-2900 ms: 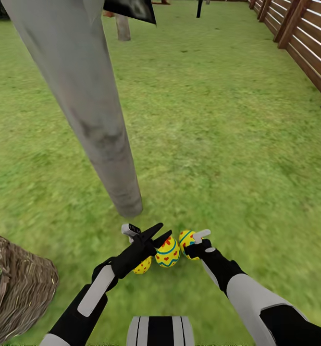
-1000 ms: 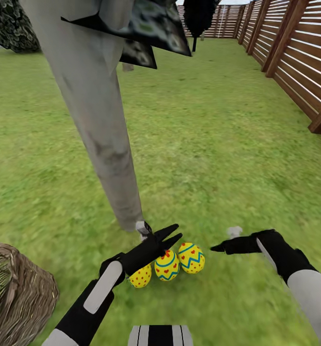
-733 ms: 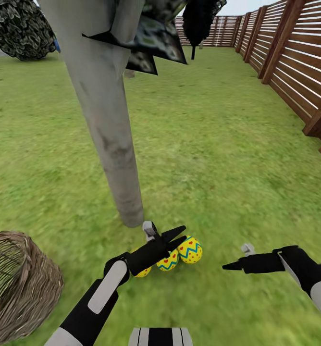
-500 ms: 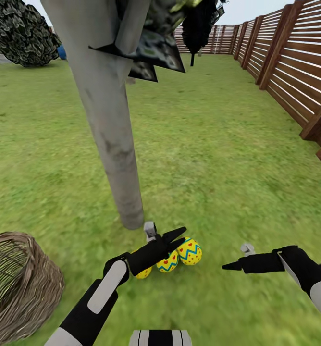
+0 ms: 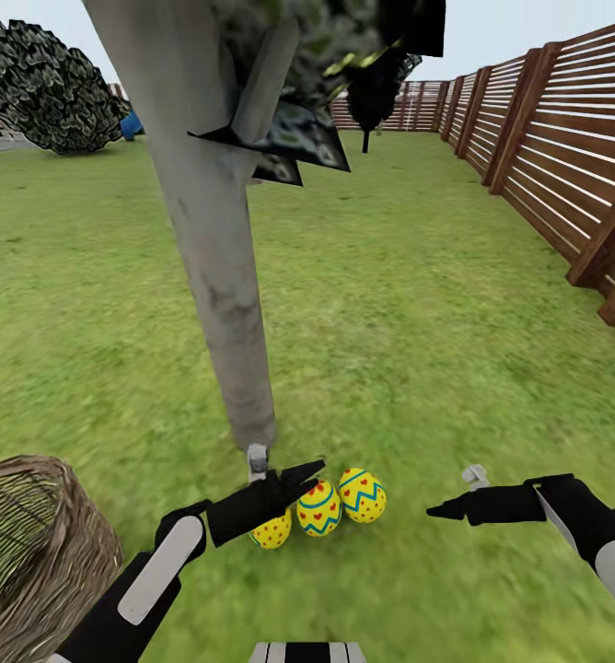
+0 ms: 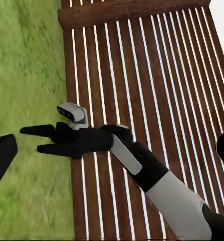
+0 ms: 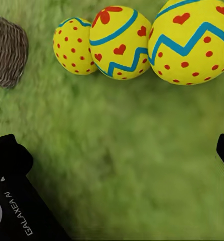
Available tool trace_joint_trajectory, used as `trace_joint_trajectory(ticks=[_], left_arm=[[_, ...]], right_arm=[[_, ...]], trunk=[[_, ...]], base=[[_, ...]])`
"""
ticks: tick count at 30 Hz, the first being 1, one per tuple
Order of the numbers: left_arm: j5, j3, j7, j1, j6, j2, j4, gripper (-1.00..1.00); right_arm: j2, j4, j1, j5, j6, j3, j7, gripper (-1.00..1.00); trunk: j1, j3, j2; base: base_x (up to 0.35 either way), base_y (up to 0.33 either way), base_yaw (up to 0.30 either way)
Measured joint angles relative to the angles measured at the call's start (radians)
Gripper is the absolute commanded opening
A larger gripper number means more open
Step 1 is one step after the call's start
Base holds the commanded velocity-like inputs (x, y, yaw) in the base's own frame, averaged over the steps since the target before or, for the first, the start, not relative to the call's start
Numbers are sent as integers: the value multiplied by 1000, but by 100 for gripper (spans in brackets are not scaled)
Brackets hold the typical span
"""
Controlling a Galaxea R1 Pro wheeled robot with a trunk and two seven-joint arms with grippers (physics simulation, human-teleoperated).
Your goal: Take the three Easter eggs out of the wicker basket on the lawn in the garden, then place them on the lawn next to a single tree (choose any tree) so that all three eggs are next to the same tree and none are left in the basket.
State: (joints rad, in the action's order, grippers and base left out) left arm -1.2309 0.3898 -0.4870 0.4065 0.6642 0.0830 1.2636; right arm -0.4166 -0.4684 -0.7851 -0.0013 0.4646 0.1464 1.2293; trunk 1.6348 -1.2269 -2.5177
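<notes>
Your left gripper [image 5: 303,477] has its jaws slightly parted and holds nothing; the tips hang just above the left end of the egg row, and whether they graze the nearest egg cannot be told. Your right gripper [image 5: 444,508] is released too, its jaws parted and empty, hovering above the grass well to the right of the eggs; the left wrist view shows the same gripper [image 6: 36,139] with two fingers apart and nothing between them.

The three eggs lie in a row on the lawn [image 5: 418,304], touching or almost touching one another: the dotted egg [image 5: 272,531] on the left, the middle egg [image 5: 319,507] with hearts, and the zigzag egg [image 5: 363,494] on the right. All three sit just near of the trunk [image 5: 225,276] at its base. The basket [image 5: 31,543] stands apart at near left; its interior is not fully visible, but all three eggs are accounted for outside it. A fence [image 5: 565,175] runs along the right.

By this layout the placing step looks unfinished. Your next move calls for grasping the dotted egg with the left gripper and lifting it.
</notes>
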Motion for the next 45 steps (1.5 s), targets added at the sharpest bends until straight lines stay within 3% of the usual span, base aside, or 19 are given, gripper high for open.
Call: trace_joint_trajectory(ticks=[6,11,17,22,28,29,31,32,33,36,40,43,45], left_arm=[[8,0,3,-62,-1,8,-11,100],[8,1,1,-112,-4,63,-13,100],[10,1,-1,-155,-9,92,-59,100],[11,1,-27,-157,-16,100,-161,100],[11,7,-30,-158,-17,99,-188,100],[13,14,-30,-158,-18,99,-200,100],[14,16,-31,-158,-18,99,-206,100],[14,17,-30,-158,-18,99,-213,100],[15,17,-30,-158,-22,98,-222,100],[23,21,-28,-157,-46,95,-259,100],[99,22,-26,-157,-79,89,-321,100],[145,21,-24,-157,-99,45,-364,100],[167,20,-23,-157,-116,30,-401,100]], right_arm=[[2,15,0,1,-4,0,-1,100],[4,25,0,2,-5,3,-2,100],[4,29,1,7,-7,4,-6,100],[4,30,1,7,-7,4,-6,100],[1,43,6,22,-28,6,-7,100],[3,72,13,41,-92,8,-29,100],[9,81,16,43,-118,8,-74,100],[20,91,26,43,-141,8,-177,100],[30,103,32,42,-161,8,-233,100],[50,155,38,42,-220,9,-328,100],[90,253,39,46,-277,7,-443,100],[117,336,40,48,-334,9,-517,100],[124,375,42,48,-364,8,-537,100]], trunk=[[-3,23,1],[-5,43,3],[-8,66,4],[-10,85,5],[-13,108,7],[-13,112,7],[-14,120,7],[-14,124,8],[-15,128,8],[-16,139,8],[-18,155,9],[-19,166,10],[-20,174,11]], base=[[0,0,0],[0,0,0],[0,0,0],[0,0,0],[0,0,0],[0,0,0],[0,0,0],[0,0,0],[0,0,0],[0,0,0],[0,0,0],[0,0,0],[0,0,0]])
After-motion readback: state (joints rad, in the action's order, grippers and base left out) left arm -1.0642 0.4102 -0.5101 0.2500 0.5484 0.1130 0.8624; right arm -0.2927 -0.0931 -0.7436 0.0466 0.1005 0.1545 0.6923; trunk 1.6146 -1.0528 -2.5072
